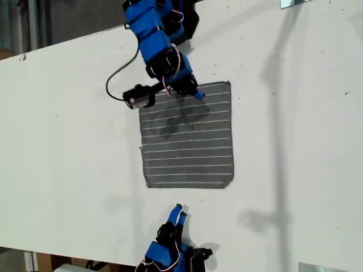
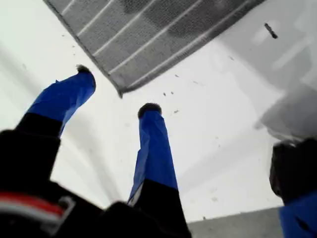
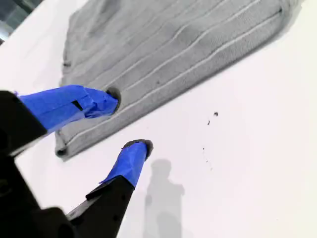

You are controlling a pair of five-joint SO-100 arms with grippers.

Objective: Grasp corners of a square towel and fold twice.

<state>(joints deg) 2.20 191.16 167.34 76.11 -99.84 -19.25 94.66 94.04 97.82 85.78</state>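
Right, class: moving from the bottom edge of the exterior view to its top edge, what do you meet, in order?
My first gripper, open, short of the cloth → the towel, spread flat → my second gripper, open over the towel's far edge.

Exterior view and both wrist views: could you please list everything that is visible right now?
towel: one, dark grey with thin white stripes, lying spread out near the middle of the table.
table: one, white, filling most of the exterior view.
cable: one, black, looping over the table beside the arm at the exterior view's top.
my first gripper: one, blue fingers on a black body, open above bare table just short of a towel corner, at the exterior view's bottom.
my second gripper: one, blue and black, open, one finger over the towel's edge and the other over the table, at the exterior view's top.
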